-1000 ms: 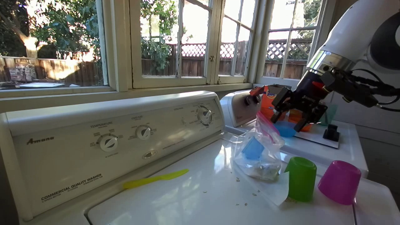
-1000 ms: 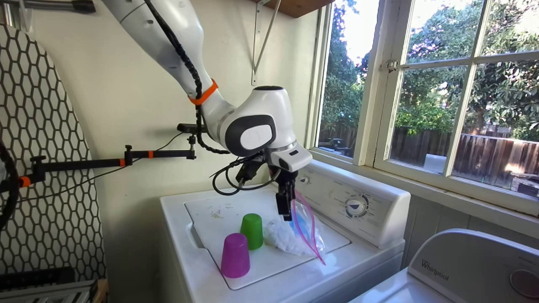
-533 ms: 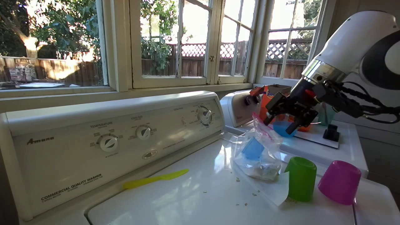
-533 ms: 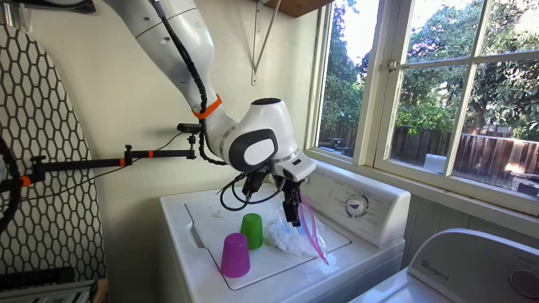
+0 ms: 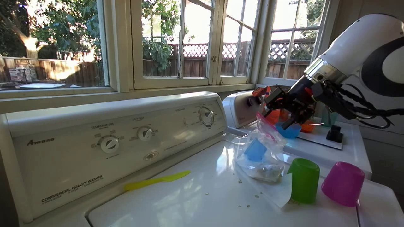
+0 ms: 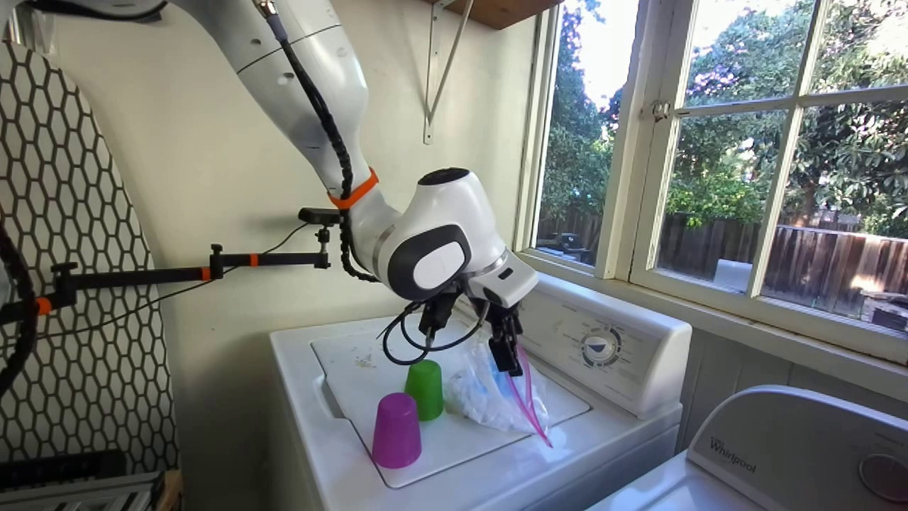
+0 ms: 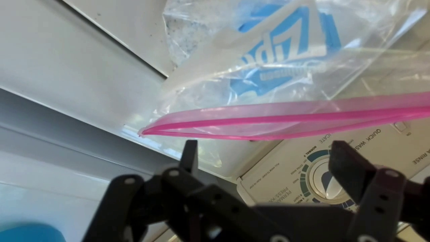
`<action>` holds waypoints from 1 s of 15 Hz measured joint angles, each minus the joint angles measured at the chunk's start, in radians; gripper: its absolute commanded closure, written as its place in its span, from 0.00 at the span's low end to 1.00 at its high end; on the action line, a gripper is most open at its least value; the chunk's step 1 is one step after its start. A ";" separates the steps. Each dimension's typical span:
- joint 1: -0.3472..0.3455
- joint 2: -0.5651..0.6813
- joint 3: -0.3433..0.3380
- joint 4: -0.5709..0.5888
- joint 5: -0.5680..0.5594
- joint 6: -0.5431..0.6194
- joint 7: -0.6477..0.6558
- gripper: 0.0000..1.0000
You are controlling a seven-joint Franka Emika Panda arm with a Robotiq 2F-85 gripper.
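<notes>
Fingers [image 7: 349, 169] nearer the control panel [image 6: 567, 333] now, wide apart by the bag [image 7: 285, 87], its lettering [image 7: 275, 48] legible only in wrist view.

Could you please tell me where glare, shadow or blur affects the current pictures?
In an exterior view, the window panes are overexposed and the washer lid carries bright reflections; in the wrist view, shiny highlights streak the clear plastic bag, while the claw is dark, its nearest parts soft and out of focus; in both exterior views, the black claw shows little fine detail.
</notes>
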 measured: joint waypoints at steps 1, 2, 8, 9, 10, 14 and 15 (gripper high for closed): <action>0.000 0.006 -0.004 0.002 0.000 0.012 0.000 0.25; 0.000 0.012 -0.008 0.005 0.000 0.018 0.000 0.26; -0.007 0.048 -0.001 0.015 0.005 0.022 -0.002 0.70; -0.015 0.054 0.013 0.017 0.007 0.022 -0.005 0.79; -0.018 0.059 0.024 0.020 0.028 0.022 -0.022 0.86; -0.055 0.075 0.103 0.037 0.121 0.001 -0.108 1.00; -0.074 0.078 0.129 0.042 0.133 -0.007 -0.118 0.93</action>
